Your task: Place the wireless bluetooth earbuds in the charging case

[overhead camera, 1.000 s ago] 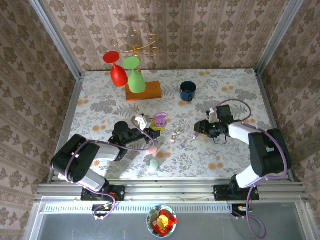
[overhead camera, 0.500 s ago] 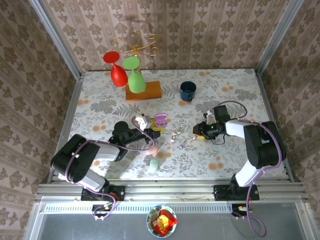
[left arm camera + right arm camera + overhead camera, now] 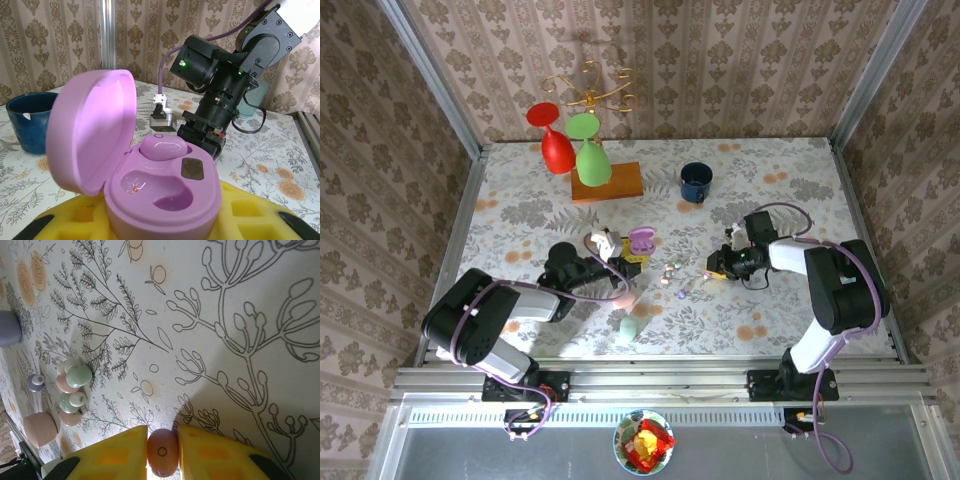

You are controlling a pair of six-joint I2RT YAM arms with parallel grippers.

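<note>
Now clamped shut on the purple charging case with the left gripper, yellow pads under the case's base, lid standing open and tilted back. Inside, one purple earbud seated in the far well, the near well bare. Beyond the case in the left wrist view, the right gripper low over the floral table. Closed on a purple earbud there, the piece pinched between both yellow fingertips; hard to judge whether touching the tabletop or just above it. Ahead of that pinch and well apart from it, a huddle of loose earbuds, pale green and pink, touching one another, with a small lilac piece just beside them and a pink case near. Seen from above, the loose earbuds lying between the two grippers, the pink case just beside the left gripper on its near side, and a green case nearer the arm bases. Farther back, well apart from all of this, a blue cup and a wooden block with a red glass and a green glass at it
</note>
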